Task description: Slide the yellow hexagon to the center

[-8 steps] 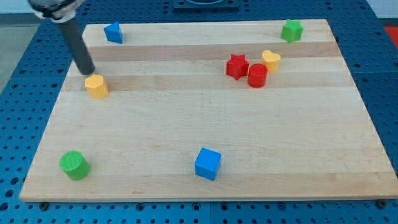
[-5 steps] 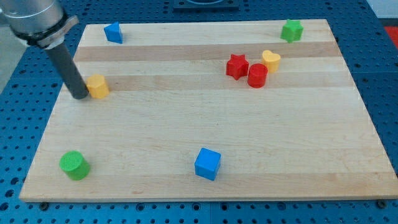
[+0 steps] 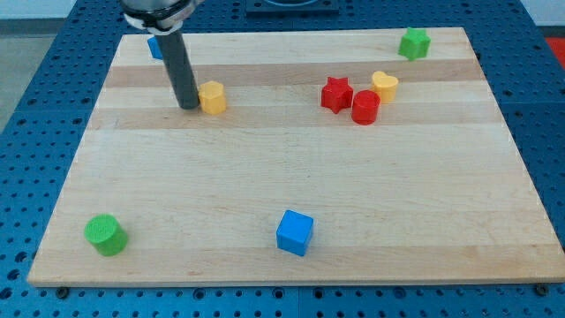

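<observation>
The yellow hexagon (image 3: pixel 213 96) sits on the wooden board (image 3: pixel 291 177) in the upper left part, left of the board's middle. My tip (image 3: pixel 189 105) touches the hexagon's left side. The dark rod rises from the tip toward the view's top and covers most of a blue block (image 3: pixel 154 44) at the top left corner.
A red star (image 3: pixel 335 93), a red cylinder (image 3: pixel 365 107) and a yellow heart (image 3: pixel 385 85) cluster at the upper right. A green block (image 3: pixel 413 42) is at the top right corner. A blue cube (image 3: pixel 295 232) sits at bottom centre, a green cylinder (image 3: pixel 105 234) at bottom left.
My tip went round to the hexagon's left side and pushed it to the right and slightly up the view. The other blocks have not moved.
</observation>
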Controlling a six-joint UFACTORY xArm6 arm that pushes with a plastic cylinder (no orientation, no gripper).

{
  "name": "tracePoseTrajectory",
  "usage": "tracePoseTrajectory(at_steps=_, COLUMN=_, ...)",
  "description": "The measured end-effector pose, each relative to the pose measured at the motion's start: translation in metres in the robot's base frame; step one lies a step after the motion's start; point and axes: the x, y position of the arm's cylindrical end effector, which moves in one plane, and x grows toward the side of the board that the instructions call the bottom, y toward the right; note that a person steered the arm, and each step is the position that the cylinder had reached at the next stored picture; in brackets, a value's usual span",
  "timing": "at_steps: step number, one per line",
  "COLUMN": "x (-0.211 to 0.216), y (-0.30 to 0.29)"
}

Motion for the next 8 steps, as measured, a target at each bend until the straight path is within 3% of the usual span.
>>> tracePoseTrajectory(at_steps=3, x=-0.04, y=0.071)
tracePoseTrajectory(at_steps=5, x=-0.031, y=0.121)
tracePoseTrajectory(at_steps=8, x=-0.005, y=0.113)
